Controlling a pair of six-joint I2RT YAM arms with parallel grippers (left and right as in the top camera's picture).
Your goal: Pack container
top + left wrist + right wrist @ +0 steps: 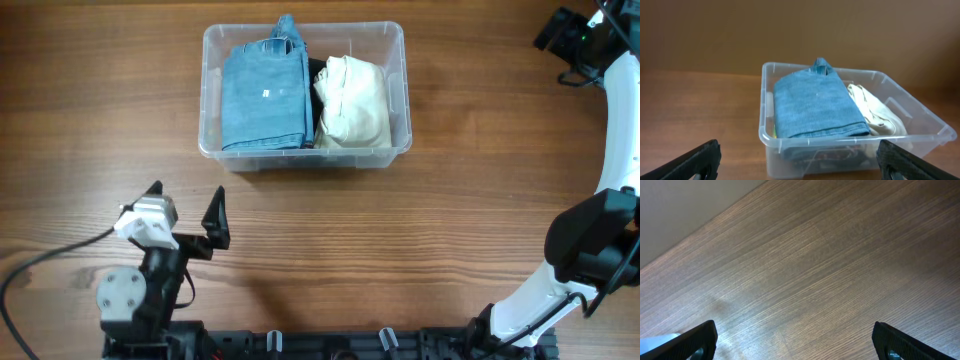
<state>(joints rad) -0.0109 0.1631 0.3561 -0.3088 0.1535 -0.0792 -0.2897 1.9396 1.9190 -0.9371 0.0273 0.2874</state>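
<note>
The container sits on the table toward its far edge, roughly in the middle from left to right, with its long sides running across the view. Inside it, a folded blue denim garment fills the left part and a cream garment lies bunched in the right part, the two touching along their inner edges. A dark patch shows between them near the far wall; it may be another cloth, but too little of it shows to tell. The left tool is above the table on the near side of the container, well apart from it, with its fingers spread wide and nothing between them. In the left wrist view the container stands straight ahead of it. The right tool is off at the far right corner, away from the container. Its fingers are also wide apart and empty, with only bare wood grain below them.
</note>
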